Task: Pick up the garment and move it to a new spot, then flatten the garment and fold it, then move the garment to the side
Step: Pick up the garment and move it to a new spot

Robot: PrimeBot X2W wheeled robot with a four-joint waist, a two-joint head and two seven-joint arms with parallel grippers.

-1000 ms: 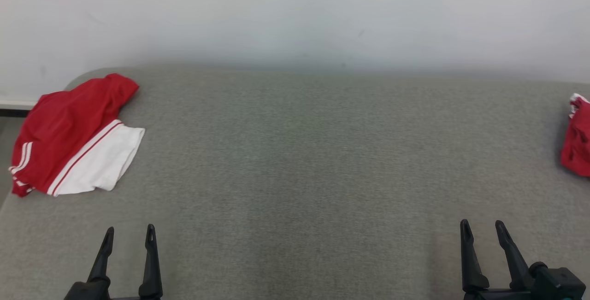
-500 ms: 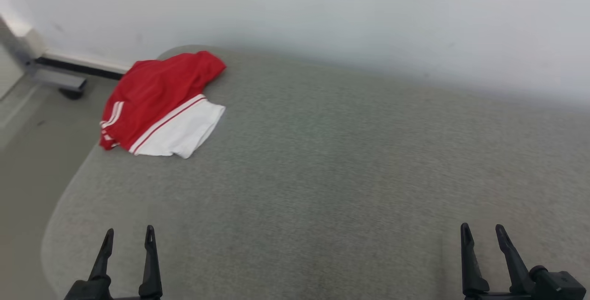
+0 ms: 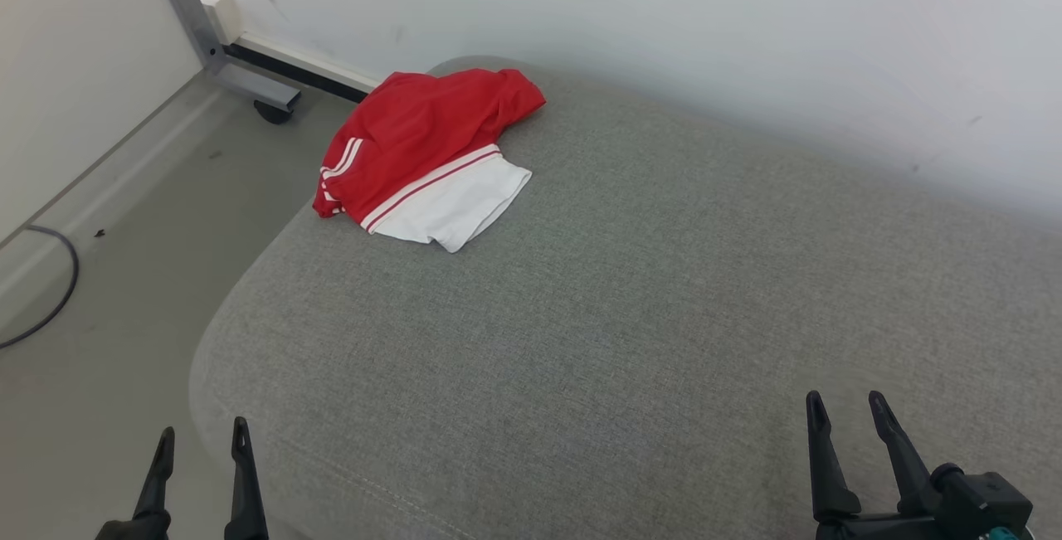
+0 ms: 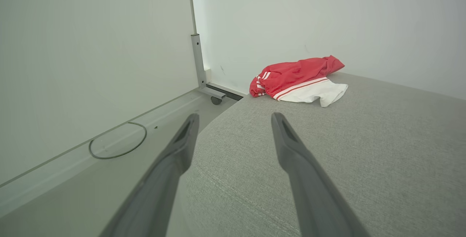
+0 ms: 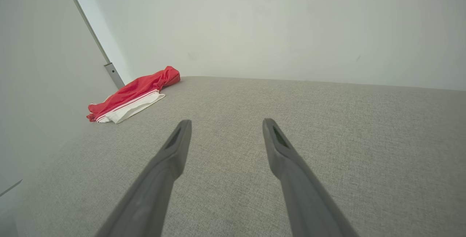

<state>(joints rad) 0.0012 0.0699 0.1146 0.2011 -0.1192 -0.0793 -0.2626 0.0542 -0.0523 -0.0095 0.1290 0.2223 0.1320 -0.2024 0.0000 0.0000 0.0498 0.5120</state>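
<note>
garment (image 3: 423, 154) in red and white lies bunched at the far left corner of the grey fabric-covered bench (image 3: 622, 291), close to the white wall (image 3: 664, 26) behind it. its red part faces the wall and carries white stripes on the side toward the bench's left edge. the white part, set off by a thin red line, spreads toward the middle of the bench. nothing touches the cloth.

left gripper (image 3: 203, 430) sits at the lower left of the head view, its two dark fingers spread apart with nothing between them. it hangs about over the bench's rounded near-left edge. in the left wrist view one finger shows against the floor (image 3: 124, 274) and the other against the grey fabric, with the garment well ahead of the tips.

right gripper (image 3: 845, 399) sits at the lower right, fingers likewise spread and empty, over the near part of the bench. it is well apart from the garment, which the right wrist view shows far off to the left.

beyond the bench's left edge, a dark cable (image 3: 73, 274) curves across the floor. a grey metal frame leg (image 3: 249, 92) with a castor stands by the wall, near the garment's corner.
</note>
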